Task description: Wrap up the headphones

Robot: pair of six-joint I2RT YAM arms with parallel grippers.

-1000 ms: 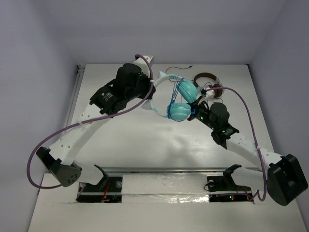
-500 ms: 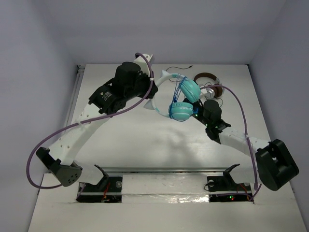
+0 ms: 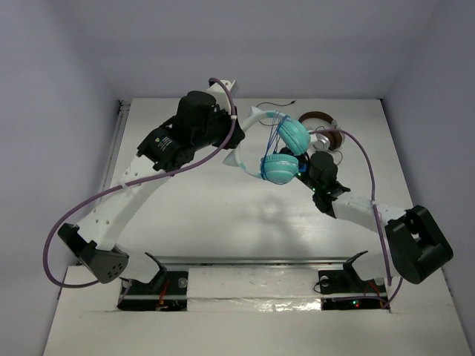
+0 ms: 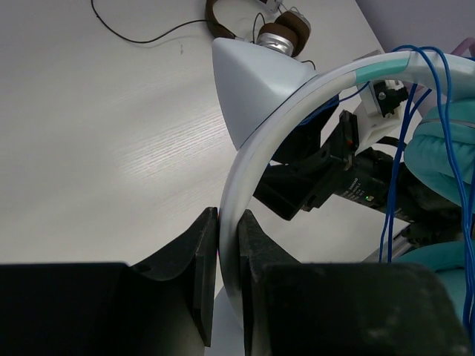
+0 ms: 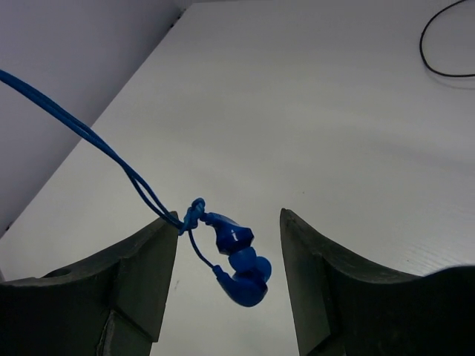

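Black fingers of the left gripper (image 4: 226, 220) are clamped together on the pale translucent-white headband (image 4: 297, 96) of the teal over-ear headphones (image 3: 280, 169), pinching the curved strip on both flat faces. This holds them up off the white table (image 3: 223, 215), toward its far middle. Their long axis runs left to right: the headband's arch bulges toward the left arm and the two round earcups point right, one behind the other. Strands of thin blue cable (image 4: 391, 178) cross the headband next to the cups and hang down. The right gripper (image 5: 226, 219) sits just right of the near cup, its jaws apart; the cable's blue in-ear earbuds dangle between them. Beyond lie brown-and-silver headphones (image 3: 326, 132) with a black cable (image 4: 141, 33).
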